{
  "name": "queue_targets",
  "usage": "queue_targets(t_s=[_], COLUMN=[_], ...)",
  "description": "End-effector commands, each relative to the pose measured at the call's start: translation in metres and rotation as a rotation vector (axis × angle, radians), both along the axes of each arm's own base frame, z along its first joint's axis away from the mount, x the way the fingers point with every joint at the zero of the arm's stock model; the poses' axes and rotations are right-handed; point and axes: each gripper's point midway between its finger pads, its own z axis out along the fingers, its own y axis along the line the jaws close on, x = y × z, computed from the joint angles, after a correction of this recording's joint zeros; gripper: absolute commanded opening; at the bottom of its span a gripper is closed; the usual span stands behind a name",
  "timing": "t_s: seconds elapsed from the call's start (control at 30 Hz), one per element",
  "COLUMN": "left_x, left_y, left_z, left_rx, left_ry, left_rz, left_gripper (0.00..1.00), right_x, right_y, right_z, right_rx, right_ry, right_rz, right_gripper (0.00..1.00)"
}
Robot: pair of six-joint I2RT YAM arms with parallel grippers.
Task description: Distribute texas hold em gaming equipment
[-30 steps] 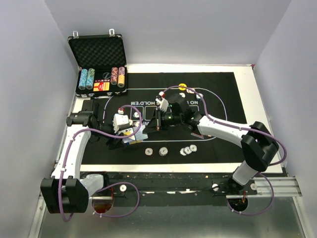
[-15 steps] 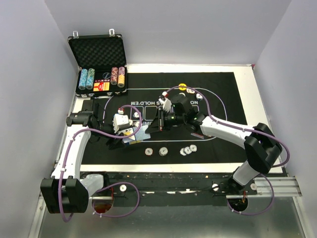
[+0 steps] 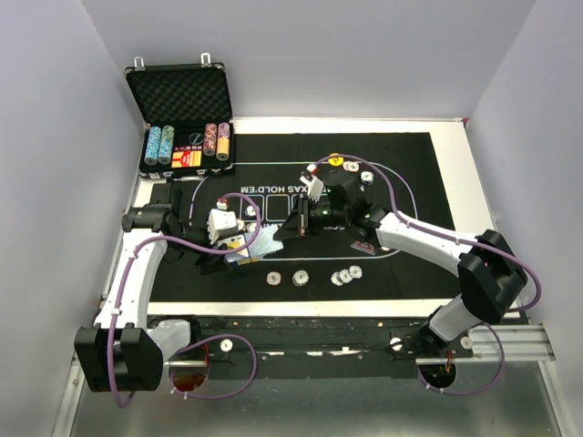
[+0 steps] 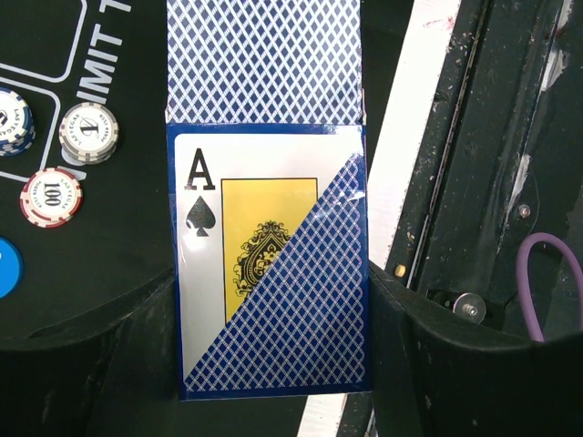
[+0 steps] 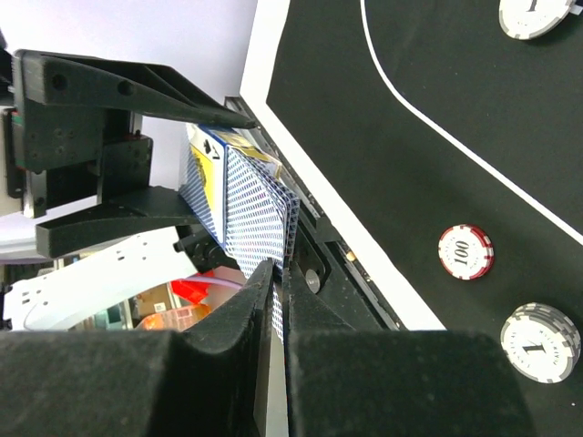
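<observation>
My left gripper (image 3: 239, 248) is shut on a deck of blue-backed playing cards (image 3: 258, 243) and holds it above the mat's near left part. In the left wrist view the deck (image 4: 264, 273) shows an ace of spades face between my fingers (image 4: 414, 364). A blue-backed card (image 4: 264, 59) sticks out of its far end. My right gripper (image 3: 291, 223) is shut on the edge of that card (image 5: 258, 214), its fingertips (image 5: 264, 289) pinched together. Poker chips (image 3: 271, 278) lie on the mat's near edge. A yellow button (image 3: 335, 161) lies at the far side.
The black mat (image 3: 410, 173) covers the table. An open metal case (image 3: 182, 100) with chip stacks stands at the back left. More chips (image 3: 344, 273) lie near the front, and chips (image 4: 88, 132) and a blue button (image 4: 4, 269) lie by the deck. A dark red marker (image 3: 361, 245) lies under my right arm.
My right gripper has drawn back to the right with the card, which slides further out of the deck. The left arm has held still.
</observation>
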Motion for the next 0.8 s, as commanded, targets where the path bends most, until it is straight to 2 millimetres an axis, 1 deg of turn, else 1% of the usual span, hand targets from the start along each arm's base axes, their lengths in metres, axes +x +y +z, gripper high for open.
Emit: queue_targets(t_s=[0.0, 0.13, 0.27, 0.47, 0.63, 0.77], left_x=[-0.003, -0.002, -0.002, -0.003, -0.001, -0.001], left_y=[-0.007, -0.008, -0.008, -0.010, -0.011, -0.013], left_z=[0.007, 0.010, 0.011, 0.014, 0.017, 0.020], left_rx=[-0.050, -0.054, -0.058, -0.075, -0.083, -0.095], left_ry=[-0.011, -0.016, -0.010, -0.012, -0.015, -0.018], left_rz=[-0.019, -0.022, -0.020, -0.025, -0.027, -0.030], left_gripper=[0.56, 0.56, 0.56, 0.56, 0.56, 0.56], right_x=[-0.003, -0.001, -0.002, -0.001, 0.000, -0.004], right_y=[-0.010, -0.012, -0.014, -0.007, -0.005, -0.006], right_z=[0.017, 0.023, 0.017, 0.019, 0.011, 0.001], right_rx=[0.030, 0.043, 0.036, 0.059, 0.045, 0.046], right_ry=[0.012, 0.010, 0.025, 0.028, 0.037, 0.060], right_rz=[-0.003, -0.006, -0.003, 0.024, 0.029, 0.038], right_gripper=[0.15, 0.15, 0.15, 0.15, 0.15, 0.19])
